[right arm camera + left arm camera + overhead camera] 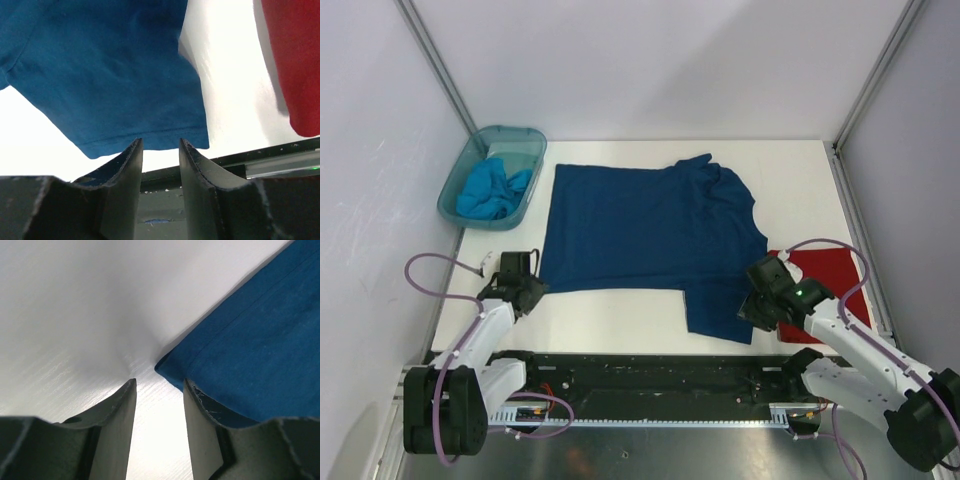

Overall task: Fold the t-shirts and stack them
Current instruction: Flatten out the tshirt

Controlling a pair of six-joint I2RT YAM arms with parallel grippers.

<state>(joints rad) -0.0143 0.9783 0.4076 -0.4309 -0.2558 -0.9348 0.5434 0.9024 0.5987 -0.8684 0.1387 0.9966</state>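
The left gripper [523, 290] is low near the near left corner of the table [620, 315], jaws a little apart. The right gripper [755, 308] is low by the near edge, toward the right, jaws apart too.

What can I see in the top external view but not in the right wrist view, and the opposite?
Only top external: the teal bin holding a light blue garment, the left end effector, and the full outline of the dark blue t-shirt. Only right wrist: the stitched hem of its sleeve, just beyond the open fingers of the right end effector. Both: the dark blue t-shirt, the red garment and the white table.
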